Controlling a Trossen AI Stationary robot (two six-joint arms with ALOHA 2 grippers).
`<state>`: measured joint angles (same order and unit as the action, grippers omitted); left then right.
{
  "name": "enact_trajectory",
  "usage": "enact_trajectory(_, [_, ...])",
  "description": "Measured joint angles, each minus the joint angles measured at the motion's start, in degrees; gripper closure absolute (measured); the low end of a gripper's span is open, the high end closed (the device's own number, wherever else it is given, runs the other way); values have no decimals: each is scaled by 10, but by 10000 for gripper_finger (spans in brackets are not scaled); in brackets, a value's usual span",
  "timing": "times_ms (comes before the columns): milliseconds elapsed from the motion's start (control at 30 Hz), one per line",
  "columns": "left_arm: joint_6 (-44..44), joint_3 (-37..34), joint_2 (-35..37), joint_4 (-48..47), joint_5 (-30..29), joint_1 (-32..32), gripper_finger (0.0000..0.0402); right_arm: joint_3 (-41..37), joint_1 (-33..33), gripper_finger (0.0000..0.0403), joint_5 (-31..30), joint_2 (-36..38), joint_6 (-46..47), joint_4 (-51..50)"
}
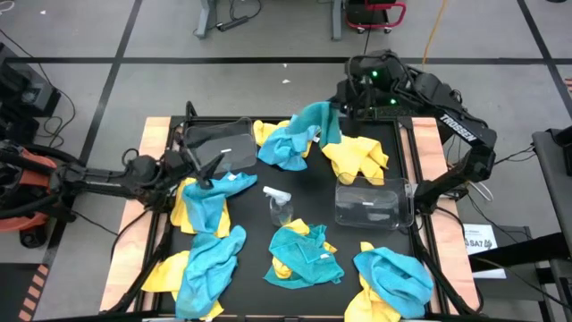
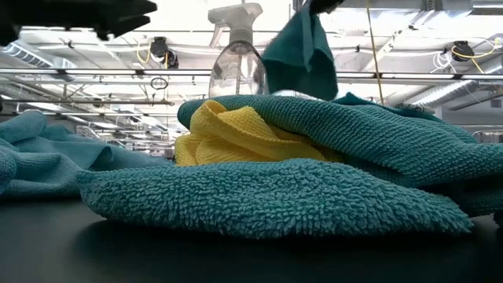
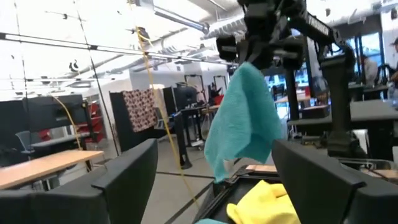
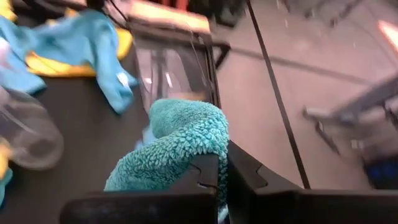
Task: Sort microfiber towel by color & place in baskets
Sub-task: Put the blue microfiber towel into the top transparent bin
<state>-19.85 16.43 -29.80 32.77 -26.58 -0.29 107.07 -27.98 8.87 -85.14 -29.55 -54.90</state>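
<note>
Right gripper (image 4: 214,177) clamped on turquoise towel (image 4: 180,146) (hanging above table); left gripper (image 1: 210,170) spread wide beside left basket (image 1: 214,139).

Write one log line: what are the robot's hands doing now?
right end effector: shut on blue towel, lifted | left end effector: open, empty | baskets: empty

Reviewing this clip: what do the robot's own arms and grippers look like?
Both arms are dark and jointed. The right arm carries white TROSSEN lettering, with green lights glowing near its wrist. The left arm is black. The left gripper has broad, flat black fingers; the right gripper looks matching black.
</note>
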Motion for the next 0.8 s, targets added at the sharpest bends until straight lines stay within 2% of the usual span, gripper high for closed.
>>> enact_trajectory(433, [45,190,-271,-3,197,140,76,0,80,402,59,-23,-68,99])
enact_trajectory(633, [91,275,-388,-5,335,180,76,0,101,402,83,-29,-97,123])
enact_trajectory(800, [96,337,-464,-4,364,189,76,0,111,402,111,-29,-118,137])
